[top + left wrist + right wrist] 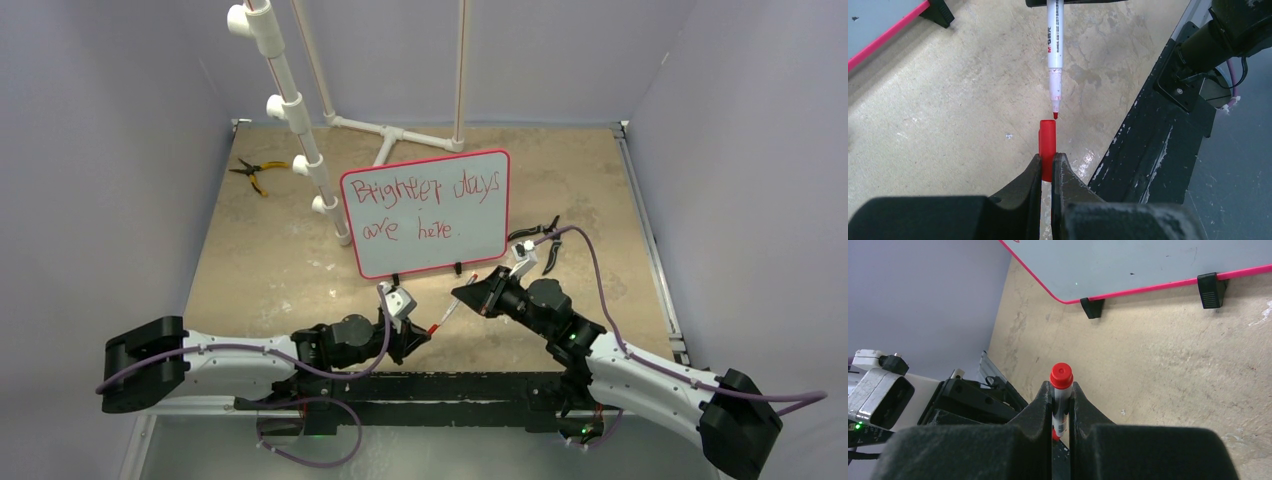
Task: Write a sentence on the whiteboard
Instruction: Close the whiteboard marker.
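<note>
The whiteboard lies face up mid-table, with two black feet at its near edge and a red frame. The sentence reads "Brighter days are here." in two red rows. My right gripper is shut on the white marker, whose bare red tip points toward the left gripper. In the right wrist view the marker's red end sticks out past the right gripper, below the board's lower edge. My left gripper is shut on the red cap. The marker points across at the cap's mouth, a small gap apart.
Yellow-handled pliers lie at the back left. Black-handled pliers lie right of the board. A white PVC pipe frame rises behind the board. A black rail runs along the near table edge.
</note>
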`<move>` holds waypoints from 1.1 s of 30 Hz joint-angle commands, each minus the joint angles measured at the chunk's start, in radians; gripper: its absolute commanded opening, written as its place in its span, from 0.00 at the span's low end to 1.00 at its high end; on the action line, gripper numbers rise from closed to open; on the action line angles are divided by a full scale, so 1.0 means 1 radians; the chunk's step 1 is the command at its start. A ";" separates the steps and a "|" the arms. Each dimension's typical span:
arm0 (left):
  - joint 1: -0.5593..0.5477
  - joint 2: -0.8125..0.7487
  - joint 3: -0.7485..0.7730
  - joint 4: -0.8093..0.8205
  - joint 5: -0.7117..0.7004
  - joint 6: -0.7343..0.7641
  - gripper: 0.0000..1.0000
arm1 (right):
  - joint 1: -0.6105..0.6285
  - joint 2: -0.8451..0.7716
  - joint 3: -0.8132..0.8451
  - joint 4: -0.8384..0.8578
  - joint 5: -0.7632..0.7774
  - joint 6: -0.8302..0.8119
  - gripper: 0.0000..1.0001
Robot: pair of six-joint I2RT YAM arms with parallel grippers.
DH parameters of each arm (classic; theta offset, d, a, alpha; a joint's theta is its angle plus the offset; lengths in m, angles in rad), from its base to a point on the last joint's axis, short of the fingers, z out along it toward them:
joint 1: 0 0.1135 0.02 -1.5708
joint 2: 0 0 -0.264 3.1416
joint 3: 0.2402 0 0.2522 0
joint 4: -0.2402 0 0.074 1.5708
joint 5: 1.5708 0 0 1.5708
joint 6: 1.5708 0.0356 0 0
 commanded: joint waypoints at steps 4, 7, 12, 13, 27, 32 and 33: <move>-0.008 -0.030 -0.012 0.049 -0.019 -0.013 0.00 | 0.002 0.001 0.010 0.024 -0.001 0.006 0.00; -0.008 -0.027 -0.012 0.055 -0.015 -0.013 0.00 | 0.001 0.002 0.011 0.026 -0.001 0.007 0.00; -0.008 -0.011 -0.010 0.063 0.000 -0.010 0.00 | 0.002 -0.007 0.011 0.020 0.010 0.014 0.00; -0.008 -0.008 -0.010 0.067 0.003 -0.010 0.00 | 0.001 -0.013 0.011 0.018 0.012 0.015 0.00; -0.010 -0.009 -0.010 0.078 0.002 -0.005 0.00 | 0.001 -0.003 0.007 0.030 0.004 0.015 0.00; -0.011 -0.007 -0.008 0.079 -0.004 -0.005 0.00 | 0.001 0.005 0.007 0.044 -0.009 0.013 0.00; -0.011 -0.006 -0.006 0.081 -0.006 -0.005 0.00 | 0.001 0.006 0.006 0.045 -0.011 0.013 0.00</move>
